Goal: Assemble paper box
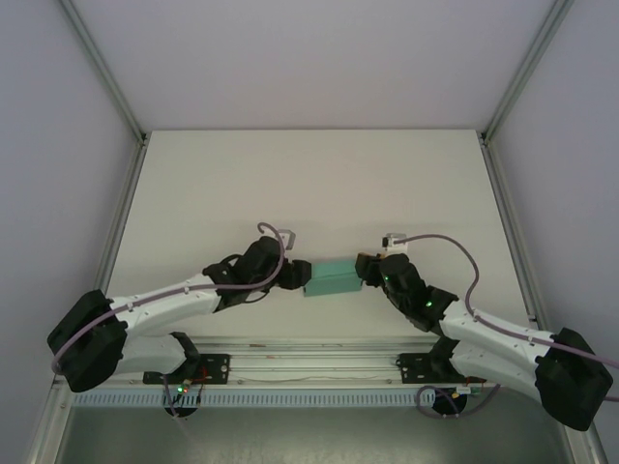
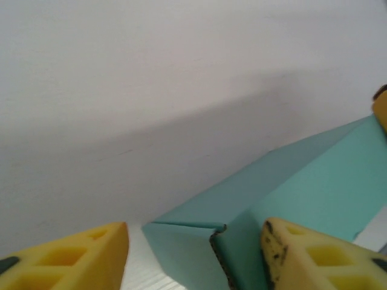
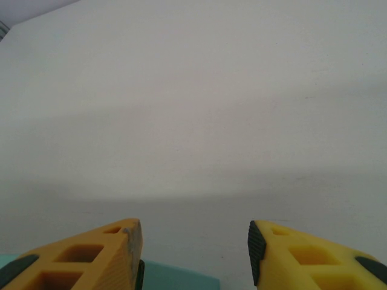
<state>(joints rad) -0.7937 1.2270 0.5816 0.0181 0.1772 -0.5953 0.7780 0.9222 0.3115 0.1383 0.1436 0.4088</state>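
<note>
The paper box (image 1: 332, 277) is a small teal-green rectangular box up above the middle of the table between my two grippers. My left gripper (image 1: 290, 274) is at its left end. In the left wrist view the box end (image 2: 181, 254) sits between the jaws. The right fingertip (image 2: 302, 257) rests against the box side, and the left fingertip (image 2: 78, 257) stands a small gap away. My right gripper (image 1: 366, 269) is at the box's right end. Its fingers (image 3: 91, 257) stand apart, with a strip of teal card (image 3: 175, 279) low between them, beside the left pad and short of the right one.
The white table (image 1: 309, 184) stretches away behind the box, fenced by white walls and metal frame posts (image 1: 121, 106). A rail with cables (image 1: 309, 372) runs along the near edge between the arm bases.
</note>
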